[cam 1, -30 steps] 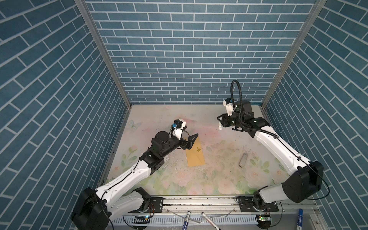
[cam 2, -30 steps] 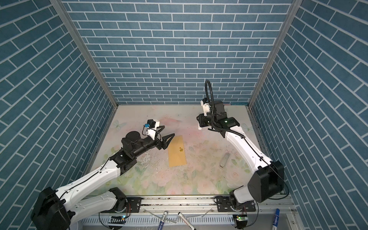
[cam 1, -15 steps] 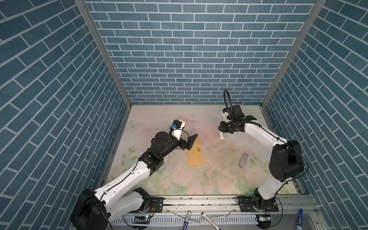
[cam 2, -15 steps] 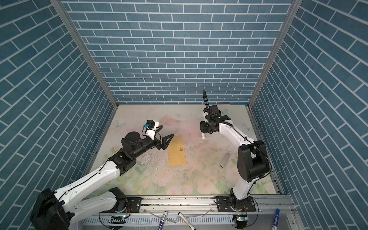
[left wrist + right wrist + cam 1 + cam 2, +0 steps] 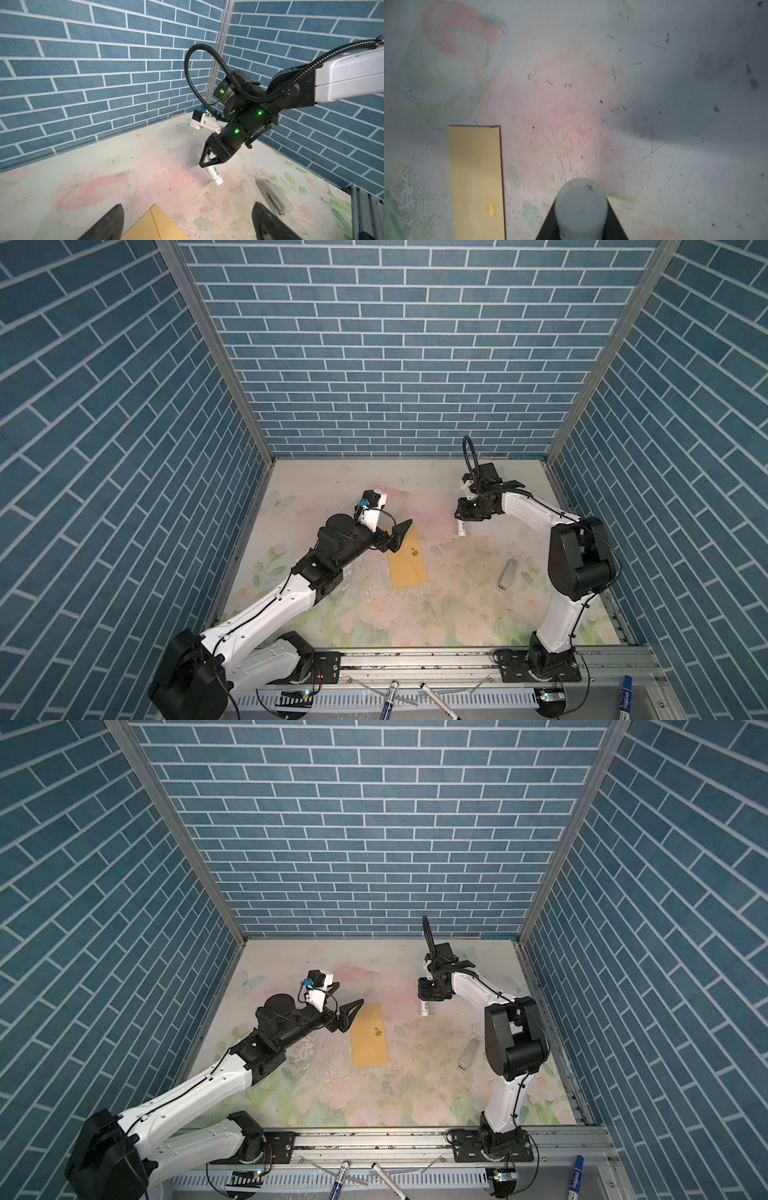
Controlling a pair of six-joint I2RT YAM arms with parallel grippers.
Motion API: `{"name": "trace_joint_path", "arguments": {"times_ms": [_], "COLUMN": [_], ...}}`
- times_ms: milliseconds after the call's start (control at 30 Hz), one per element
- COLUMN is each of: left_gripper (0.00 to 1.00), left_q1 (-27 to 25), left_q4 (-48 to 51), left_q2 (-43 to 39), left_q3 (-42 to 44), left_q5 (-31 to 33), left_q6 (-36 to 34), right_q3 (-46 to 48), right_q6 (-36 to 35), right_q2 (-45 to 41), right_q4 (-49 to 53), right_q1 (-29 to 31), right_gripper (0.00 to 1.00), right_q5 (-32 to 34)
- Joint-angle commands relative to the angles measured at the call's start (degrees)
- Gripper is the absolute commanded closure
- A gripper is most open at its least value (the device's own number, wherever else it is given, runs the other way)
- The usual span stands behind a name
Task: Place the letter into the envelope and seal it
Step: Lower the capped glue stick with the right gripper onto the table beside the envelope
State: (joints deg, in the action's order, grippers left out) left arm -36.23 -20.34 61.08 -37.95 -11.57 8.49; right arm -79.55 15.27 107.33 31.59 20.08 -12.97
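Note:
The golden-tan envelope [image 5: 409, 564] [image 5: 370, 1040] lies flat mid-table, flap folded down, its gold emblem [image 5: 492, 207] facing up. The letter does not show in any view. My left gripper [image 5: 402, 536] [image 5: 353, 1016] hovers open over the envelope's far left corner; its two dark fingertips frame that corner [image 5: 153, 226] in the left wrist view, with nothing between them. My right gripper [image 5: 462, 522] [image 5: 209, 164] points down, shut on a white glue stick [image 5: 461, 528] [image 5: 581, 207]. The stick's tip hangs just above the table, to the right of the envelope's far end.
A grey stapler [image 5: 508, 574] [image 5: 274, 195] lies on the floral mat to the right of the envelope. Several markers [image 5: 388, 701] rest on the front rail. Blue brick walls close in the left, back and right sides.
My right arm has folded its elbow up and brought the glue stick down and nearer, towards the table. The left gripper has opened a little wider and has barely moved.

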Motion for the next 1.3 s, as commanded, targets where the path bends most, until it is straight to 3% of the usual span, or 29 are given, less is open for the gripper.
{"name": "trace_joint_path", "arguments": {"times_ms": [0,1267], "left_gripper": [0.04,0.03], "left_q1": [0.5,0.5], "left_q4": [0.0,0.0], "left_q2": [-0.1,-0.7], "left_q3": [0.5,1.2], "left_q5": [0.3,0.5], "left_q6": [-0.3,0.5], "right_q3": [-3.3,-2.8], "right_q6": [1.6,2.6], "right_q2": [1.7,9.5], "right_q4": [1.4,2.5], "right_q1": [-0.4,-0.9], "right_gripper": [1.0,1.0], "right_q5": [-0.8,-0.1]}}
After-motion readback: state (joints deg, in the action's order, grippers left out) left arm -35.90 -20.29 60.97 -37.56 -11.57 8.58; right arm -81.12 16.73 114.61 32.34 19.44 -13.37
